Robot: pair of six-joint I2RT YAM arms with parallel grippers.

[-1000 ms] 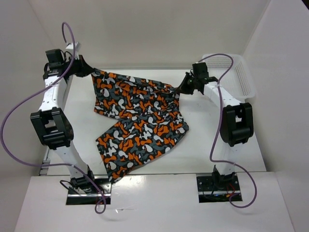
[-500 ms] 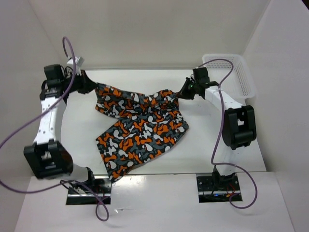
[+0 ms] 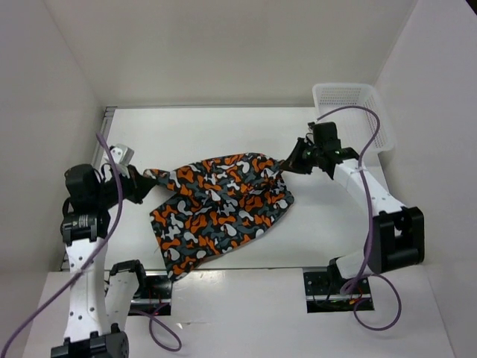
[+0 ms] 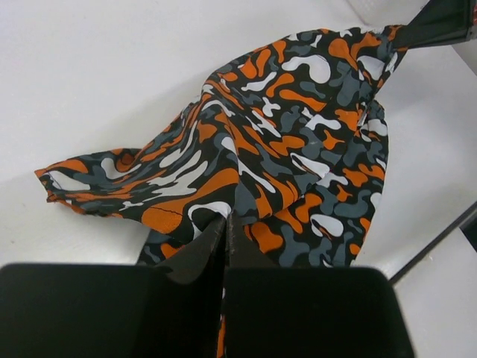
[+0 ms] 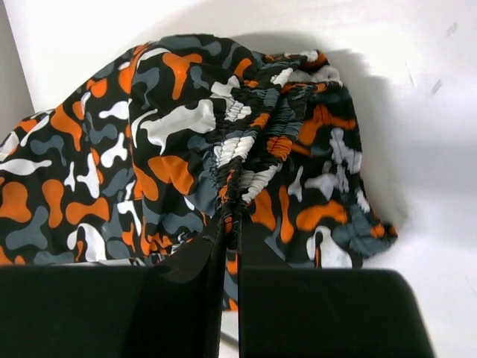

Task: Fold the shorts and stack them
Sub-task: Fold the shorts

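The shorts (image 3: 220, 201), in orange, grey, black and white camouflage print, lie folded over on the white table, stretched between my two grippers. My left gripper (image 3: 146, 181) is shut on the shorts' left corner, raised over the table at the left. My right gripper (image 3: 289, 164) is shut on the gathered elastic waistband at the right corner. In the left wrist view the cloth (image 4: 276, 142) fans out from my shut left gripper (image 4: 226, 221). In the right wrist view the bunched waistband (image 5: 246, 164) runs into my shut right gripper (image 5: 232, 227).
A white mesh basket (image 3: 350, 112) stands at the back right corner of the table. White walls close in the table on the left, back and right. The table's near edge (image 3: 246, 268) runs just in front of the shorts' lower leg.
Both grippers have pulled the shorts' far edge toward the near side, folding it over the lower part. The left arm swung far toward the near side; the right arm also drew nearer.
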